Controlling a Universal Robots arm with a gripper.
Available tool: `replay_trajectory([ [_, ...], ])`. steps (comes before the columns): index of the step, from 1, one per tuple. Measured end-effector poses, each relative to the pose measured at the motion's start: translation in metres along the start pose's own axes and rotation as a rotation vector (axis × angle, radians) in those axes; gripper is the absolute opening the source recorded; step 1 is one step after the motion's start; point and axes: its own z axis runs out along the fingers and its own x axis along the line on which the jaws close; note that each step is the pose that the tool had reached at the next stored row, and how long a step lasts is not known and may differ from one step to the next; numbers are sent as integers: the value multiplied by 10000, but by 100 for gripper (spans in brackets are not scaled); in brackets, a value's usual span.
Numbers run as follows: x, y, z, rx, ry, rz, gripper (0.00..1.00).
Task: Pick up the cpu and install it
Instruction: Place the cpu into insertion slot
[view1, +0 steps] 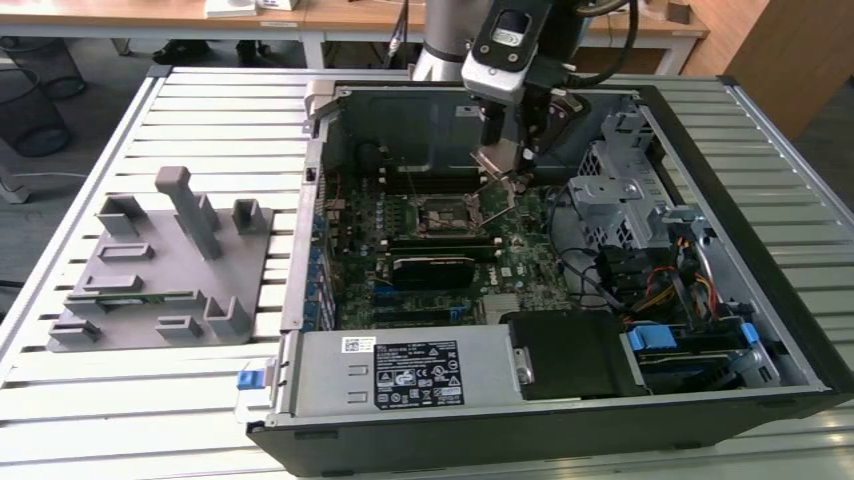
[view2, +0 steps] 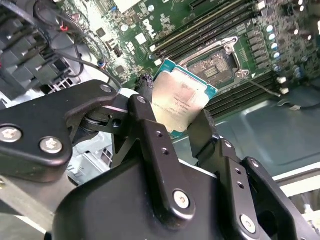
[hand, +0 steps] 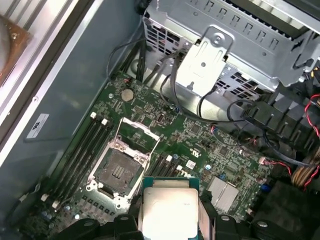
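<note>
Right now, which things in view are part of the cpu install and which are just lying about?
In the job: cpu, gripped in the pincer; empty motherboard socket.
Lying about: grey tray, drive cage, power supply.

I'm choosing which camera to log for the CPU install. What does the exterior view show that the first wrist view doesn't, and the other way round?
Exterior view, not the first wrist view: the grey tray on the slatted table beside the open computer case, and the arm reaching into it. First wrist view, not the exterior: the silvery top of the cpu, gripped in the tool, and a coin battery on the board. Both: the green motherboard and its empty socket, frame open.
</note>
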Motion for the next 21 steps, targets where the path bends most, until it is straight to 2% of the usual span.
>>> replay_trajectory([
  [3, 9, 2, 3, 3, -11, 270, 53],
  [9, 77, 15, 16, 3, -17, 422, 53],
  [18, 92, -3, 60, 13, -66, 1599, 53],
  [21, 103, 2, 72, 14, -75, 1818, 53],
])
